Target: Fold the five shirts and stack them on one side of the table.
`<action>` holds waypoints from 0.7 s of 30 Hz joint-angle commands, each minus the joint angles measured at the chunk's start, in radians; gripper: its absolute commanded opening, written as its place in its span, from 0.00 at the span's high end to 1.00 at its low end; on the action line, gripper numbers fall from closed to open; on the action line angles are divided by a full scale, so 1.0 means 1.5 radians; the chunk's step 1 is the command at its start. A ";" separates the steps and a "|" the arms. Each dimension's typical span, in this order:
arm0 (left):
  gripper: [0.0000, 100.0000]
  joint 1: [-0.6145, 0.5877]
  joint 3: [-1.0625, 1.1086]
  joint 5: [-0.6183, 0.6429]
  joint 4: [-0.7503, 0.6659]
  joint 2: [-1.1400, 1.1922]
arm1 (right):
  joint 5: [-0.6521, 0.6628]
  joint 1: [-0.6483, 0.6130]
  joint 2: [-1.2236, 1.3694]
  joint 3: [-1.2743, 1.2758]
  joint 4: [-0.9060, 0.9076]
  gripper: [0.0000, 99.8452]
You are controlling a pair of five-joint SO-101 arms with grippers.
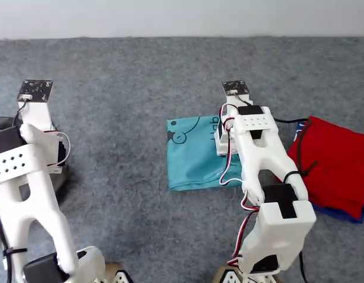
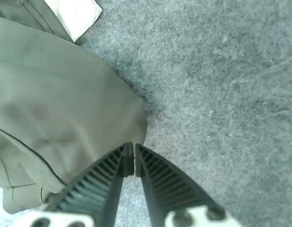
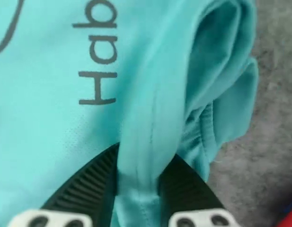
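**A:** From above, where is the teal shirt (image 1: 190,159) lying?

**B:** It is lying flat and folded in the middle of the bench (image 1: 123,88). It is nearly square, so I cannot tell its long axis. Its edges are running slightly askew to the bench's edges. The right arm (image 1: 261,159) is reaching over the side of it that faces the right edge.

**A:** And at that right edge?

**B:** A red shirt (image 1: 338,162) is sitting there on a blue shirt (image 1: 341,213), turned a little askew to the bench's edges. The left arm (image 1: 22,171) is standing by the left edge.

**A:** What is the left wrist camera showing?

**B:** The left gripper (image 2: 134,161) is hanging over the bench with its jaws pressed together. Its tips are just beside the border of an olive shirt (image 2: 56,104), and I cannot make out any cloth between them.

**A:** And the right wrist camera?

**B:** The right gripper (image 3: 138,175) is pinching a raised fold of the teal shirt. The fold is running lengthwise straight away from the jaws, alongside the dark print.
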 commanded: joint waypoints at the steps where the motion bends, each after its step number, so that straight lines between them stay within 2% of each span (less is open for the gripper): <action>1: 0.99 -0.001 -0.004 0.000 -0.006 -0.013 | 0.075 0.004 -0.010 -0.030 0.029 0.99; 6: 0.99 -0.001 -0.004 0.000 -0.003 -0.013 | 0.196 0.050 -0.004 -0.065 0.043 0.99; 10: 0.99 -0.001 -0.004 0.000 -0.003 -0.013 | 0.202 0.091 -0.004 -0.095 0.047 0.99; 15: 0.99 0.000 -0.004 0.000 -0.006 -0.013 | 0.197 0.092 0.005 -0.084 0.047 0.98; 17: 0.99 0.001 -0.004 0.000 -0.006 -0.013 | 0.181 0.088 0.013 -0.084 0.047 0.93; 21: 0.99 0.001 -0.004 0.000 -0.006 -0.013 | 0.084 0.090 0.030 -0.084 0.047 0.75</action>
